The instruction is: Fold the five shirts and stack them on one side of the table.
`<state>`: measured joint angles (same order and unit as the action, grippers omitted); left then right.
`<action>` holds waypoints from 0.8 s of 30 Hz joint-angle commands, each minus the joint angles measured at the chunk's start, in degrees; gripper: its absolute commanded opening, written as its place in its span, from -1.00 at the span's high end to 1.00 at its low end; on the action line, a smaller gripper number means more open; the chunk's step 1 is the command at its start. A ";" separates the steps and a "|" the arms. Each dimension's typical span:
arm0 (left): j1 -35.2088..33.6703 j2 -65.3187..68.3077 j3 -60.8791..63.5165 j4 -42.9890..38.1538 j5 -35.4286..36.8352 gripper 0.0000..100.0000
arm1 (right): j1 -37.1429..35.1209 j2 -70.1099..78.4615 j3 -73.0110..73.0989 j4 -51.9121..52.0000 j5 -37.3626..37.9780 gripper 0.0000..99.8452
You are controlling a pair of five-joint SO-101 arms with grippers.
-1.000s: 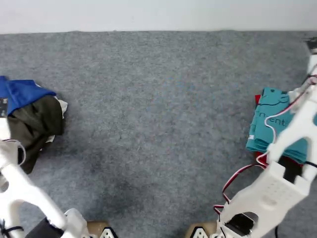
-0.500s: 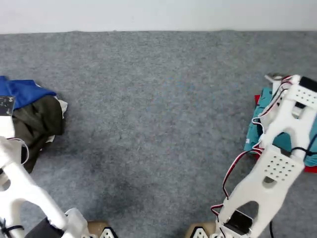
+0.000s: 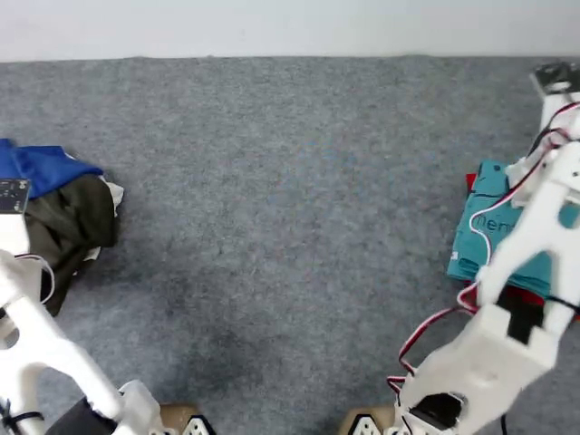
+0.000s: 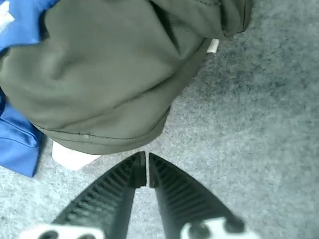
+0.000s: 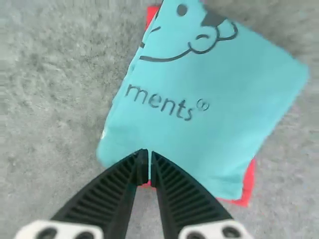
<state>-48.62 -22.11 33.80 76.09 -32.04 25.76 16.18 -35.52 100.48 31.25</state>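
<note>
A: Right pincer [image 5: 148, 162]?

B: Closed, nothing between the fingers. The tips sit over the edge of the folded teal printed shirt [image 5: 199, 114]; can't tell if they touch the cloth.

A: Where's that shirt?

B: On the right side of the grey felt table [image 3: 272, 181], lying on a folded red shirt [image 5: 246, 184]. Just red slivers poke out along two edges. In the high view the white right arm [image 3: 517, 299] covers a good part of both.

A: Left pincer [image 4: 147, 172]?

B: Also closed, empty, over bare felt just beside the crumpled dark olive shirt [image 4: 99, 74].

A: Rest of that pile?

B: On the left side, a blue shirt [image 4: 17, 144] lies partly under the olive one and is cut off at the frame edge. A white cloth corner [image 4: 72, 155] sticks out underneath; can't tell what it is.
</note>
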 commanded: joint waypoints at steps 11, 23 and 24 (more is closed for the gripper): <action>0.62 1.05 -0.66 0.97 -4.75 0.56 | -7.08 -28.53 39.91 2.24 -0.70 0.98; -4.40 26.55 -10.86 -5.01 -6.15 0.56 | -9.27 -34.95 50.02 2.33 -0.70 0.98; -4.75 28.04 -12.26 -5.10 -6.15 0.56 | -9.27 -34.95 50.02 2.33 -0.70 0.98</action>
<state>-52.22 3.21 26.77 72.04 -37.76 16.62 -16.44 14.86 100.48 31.34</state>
